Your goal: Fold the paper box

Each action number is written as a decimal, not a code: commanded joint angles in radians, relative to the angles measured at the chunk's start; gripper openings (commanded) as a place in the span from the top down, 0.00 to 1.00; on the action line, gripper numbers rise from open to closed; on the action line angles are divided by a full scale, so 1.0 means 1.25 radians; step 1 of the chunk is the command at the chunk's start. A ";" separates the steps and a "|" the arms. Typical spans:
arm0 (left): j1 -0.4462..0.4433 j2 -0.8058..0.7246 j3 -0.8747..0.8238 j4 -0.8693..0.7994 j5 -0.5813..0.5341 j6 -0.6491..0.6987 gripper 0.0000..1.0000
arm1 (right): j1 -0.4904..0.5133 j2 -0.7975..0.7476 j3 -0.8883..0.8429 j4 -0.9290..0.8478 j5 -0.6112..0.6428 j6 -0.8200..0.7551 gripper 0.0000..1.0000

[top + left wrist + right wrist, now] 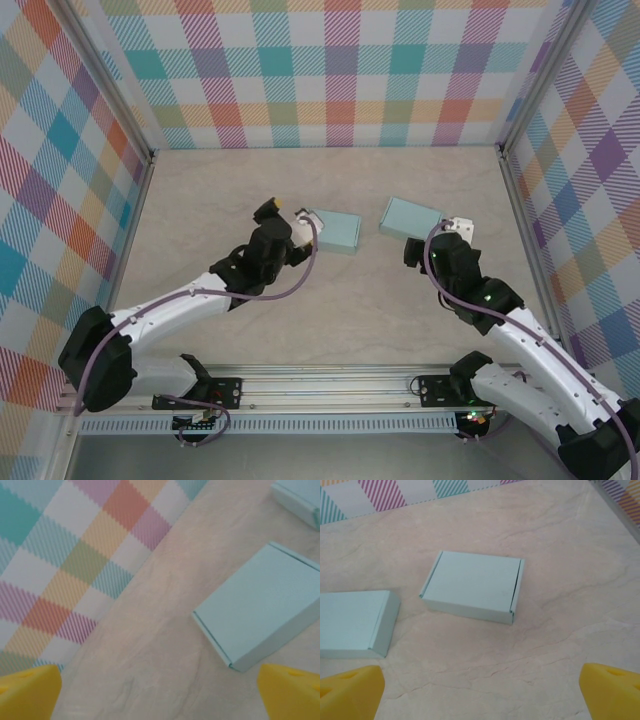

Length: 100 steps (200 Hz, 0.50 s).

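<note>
Left wrist view: my left gripper (160,697) stands wide apart, holding nothing — the box (260,610) lies closed just beyond it, right of centre. My right gripper (480,697) is spread too, with a second box (472,587) mid-frame. Folding looks finished — next I'd back off without nudging either.

Pale teal left box (335,231) and right box (410,217), beige table (350,325), pastel plaid walls (340,70), yellow fingertips (350,690).

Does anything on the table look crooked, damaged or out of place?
Nothing stands out. The left box and the right box lie closed and flat on the table, apart, slightly angled, no visible tears.
</note>
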 commanded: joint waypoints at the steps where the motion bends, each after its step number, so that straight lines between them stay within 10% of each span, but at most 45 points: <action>1: 0.048 -0.054 -0.031 -0.035 -0.126 -0.220 0.00 | -0.020 -0.005 -0.024 0.105 0.057 -0.071 0.00; 46: 0.194 -0.184 -0.155 -0.069 -0.165 -0.518 0.00 | -0.094 0.032 -0.067 0.191 0.057 -0.137 0.00; 100: 0.295 -0.246 -0.269 -0.021 -0.197 -0.600 0.00 | -0.178 0.094 -0.147 0.387 0.041 -0.223 0.00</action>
